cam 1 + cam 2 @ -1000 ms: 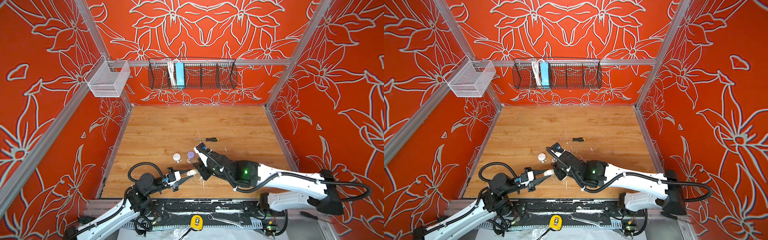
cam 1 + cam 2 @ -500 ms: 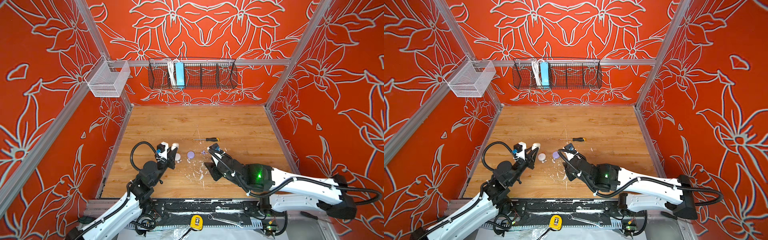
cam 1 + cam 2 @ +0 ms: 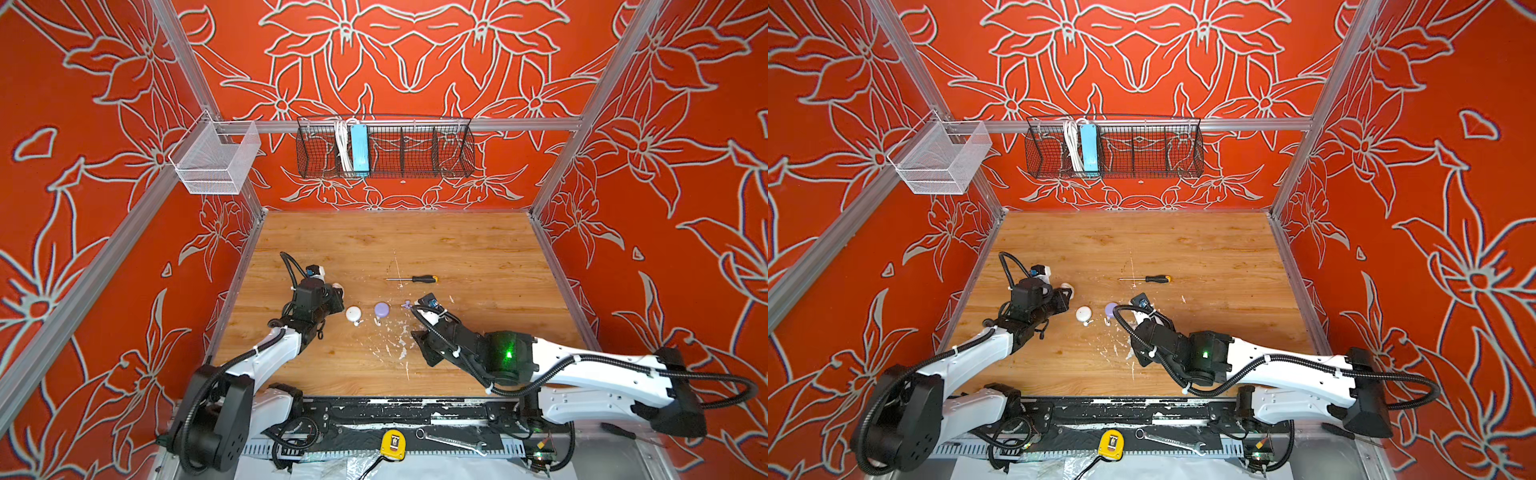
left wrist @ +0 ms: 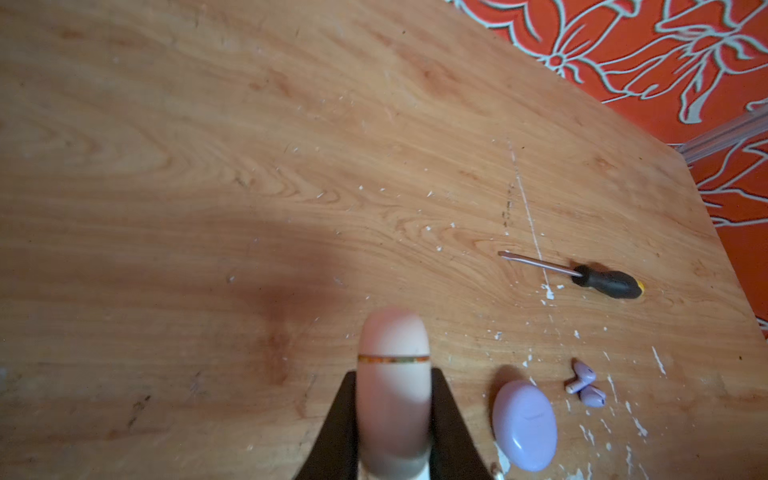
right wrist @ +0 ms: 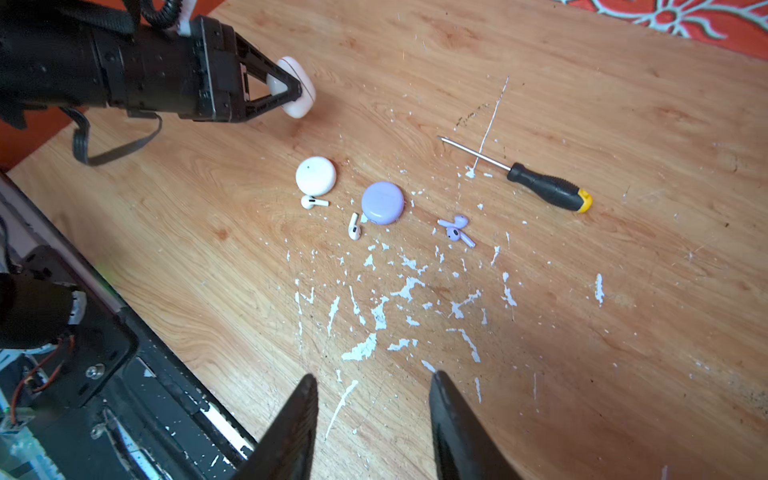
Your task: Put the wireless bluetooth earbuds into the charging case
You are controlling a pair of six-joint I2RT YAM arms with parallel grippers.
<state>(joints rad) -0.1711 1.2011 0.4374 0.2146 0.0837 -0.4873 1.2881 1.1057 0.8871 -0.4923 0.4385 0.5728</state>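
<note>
A: Tabletop (image 5: pixel 623 104): bare wood, spattered with paint flecks (image 5: pixel 409 286). Left gripper (image 5: pixel 293 89): fingers clamped on a pale case (image 4: pixel 392 345), seam visible, lid looks closed. It is held off the wood, well apart from the lilac case (image 5: pixel 382 202), out past the white case (image 5: pixel 316 175).

B: Right gripper (image 5: pixel 372 376)?

A: Fingers part-way apart, nothing between them. It hangs over the flecks, well apart from the lilac case on the robot's side.

B: Loose items?

A: Screwdriver (image 5: pixel 544 192), well apart from the lilac case, opposite the white case. White case just beside the lilac case. Both lids appear closed.

B: Earbuds?

A: Four, none in a case. One white earbud (image 5: pixel 354 227) lies just beside the lilac case's rim. The second white earbud (image 5: pixel 312 203) lies farther off, against the white case. The lilac earbuds (image 5: pixel 456 229) lie touching each other, near the lilac case on its screwdriver side.

B: Handling?

A: Judged very light, rigid, glossy. The rounded heads would likely squirt out of a pinch. The stem looks the better hold, pinched across its width with light pressure. Lying flat, they leave little to get under. A lid probably has to open first.
</note>
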